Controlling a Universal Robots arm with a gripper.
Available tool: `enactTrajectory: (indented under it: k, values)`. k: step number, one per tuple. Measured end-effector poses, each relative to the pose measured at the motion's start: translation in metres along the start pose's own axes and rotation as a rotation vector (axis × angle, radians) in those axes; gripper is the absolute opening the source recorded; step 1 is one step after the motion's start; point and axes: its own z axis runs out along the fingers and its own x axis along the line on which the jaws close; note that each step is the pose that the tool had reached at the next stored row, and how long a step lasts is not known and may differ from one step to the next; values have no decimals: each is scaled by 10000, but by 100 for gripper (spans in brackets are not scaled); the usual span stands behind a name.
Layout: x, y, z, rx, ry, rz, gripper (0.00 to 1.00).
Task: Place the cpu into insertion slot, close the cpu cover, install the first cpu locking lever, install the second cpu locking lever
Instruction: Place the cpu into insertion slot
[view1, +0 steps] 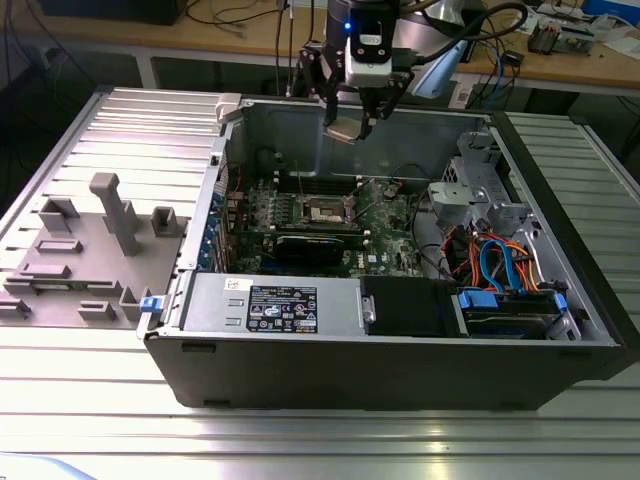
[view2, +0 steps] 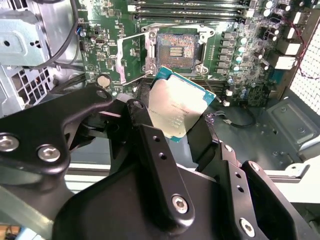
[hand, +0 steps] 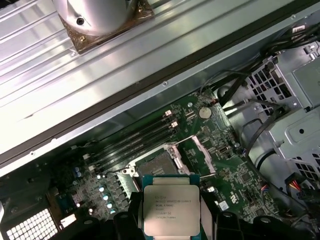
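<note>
Exterior view first: the black two-fingered gripper (view1: 348, 122) hangs above the open dark grey desktop computer case (view1: 400, 370), which lies on its side on a ribbed metal table (view1: 100, 400). Its fingers are clamped on the cpu (view1: 340, 130), a small flat square chip with a silvery-grey top and a blue-green edge, held well clear of the green motherboard (view1: 390, 225).

Both wrist views confirm the grip. The chip (view2: 177, 110) (hand: 171, 210) sits between the two black fingers (view2: 137, 117), pinched at opposite edges, with its metal top facing the cameras. The square insertion slot (view2: 175, 50) (hand: 152, 165) lies uncovered on the board, apart from the chip. The cpu cover (view2: 129, 60), a thin silvery metal frame, stands swung up beside the slot, so the opening looks free.

The step in hand appears to be placing the chip, and the task is well under way. In the second wrist view the chip looks turned relative to the slot's square, so the wrist likely needs rotating until the edges run parallel. A good placement would keep the chip level, centre it over the slot, and bring it straight down without sliding, since the slot's contacts would probably bend under a sideways scrape. The raised cover should be kept clear of the fingers.
</note>
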Motion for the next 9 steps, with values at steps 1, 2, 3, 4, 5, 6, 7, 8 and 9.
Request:
enactTrajectory:
  k: [1, 2, 3, 4, 5, 6, 7, 8, 9]
  values:
    - [0, 0, 0, -2, -6, 70, 54]
    - [0, 0, 1, -5, -19, 217, 54]
    - [0, 0, 1, -6, -26, 289, 54]
    - [0, 0, 2, -9, -37, 408, 54]
    - [0, 0, 2, -12, -55, 615, 54]
    - [0, 0, 3, -14, -60, 669, 54]
    - [0, 0, 3, -15, -60, 673, 54]
    - [0, 0, 3, -14, -60, 676, 54]
    - [0, 0, 3, -15, -60, 677, 54]
